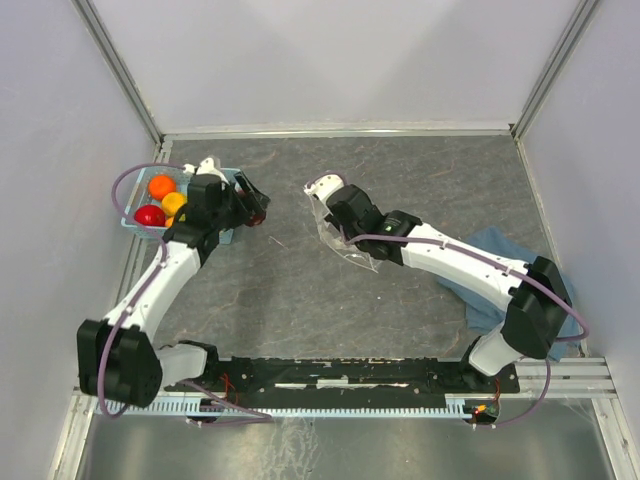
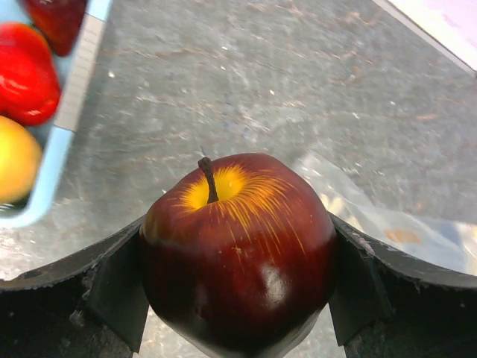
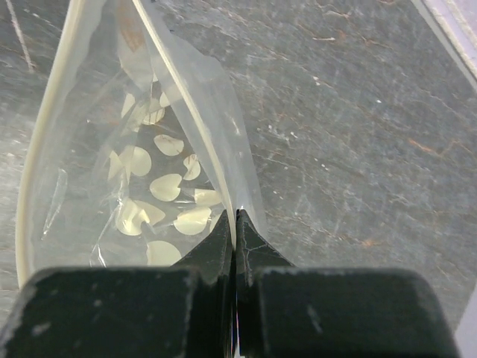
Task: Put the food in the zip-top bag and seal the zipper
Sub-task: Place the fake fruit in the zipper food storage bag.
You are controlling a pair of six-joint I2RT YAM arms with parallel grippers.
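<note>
- Two arms work over the grey table (image 1: 300, 290) in the overhead view, with bare surface between the left gripper (image 1: 252, 206) and the right gripper (image 1: 325, 192). Walls close the far and side edges. A basket (image 1: 133, 224) just left of the left gripper holds orange, yellow and red fruit (image 1: 161, 186). A blue cloth (image 1: 490, 265) lies well to the right of the right gripper.
- Left wrist view: the wide-spread fingers (image 2: 112, 298) clamp a glossy dark red apple (image 2: 238, 253), yellow round its stem. The basket rim lies ahead to the left, and open table straight ahead.
- Right wrist view: the jaws are pinched tight on the edge of the clear, white-spotted bag (image 3: 160, 186). It reaches ahead and left of the fingers, with its pale zipper (image 3: 31, 149) strips standing apart. Bare table lies to the right.
</note>
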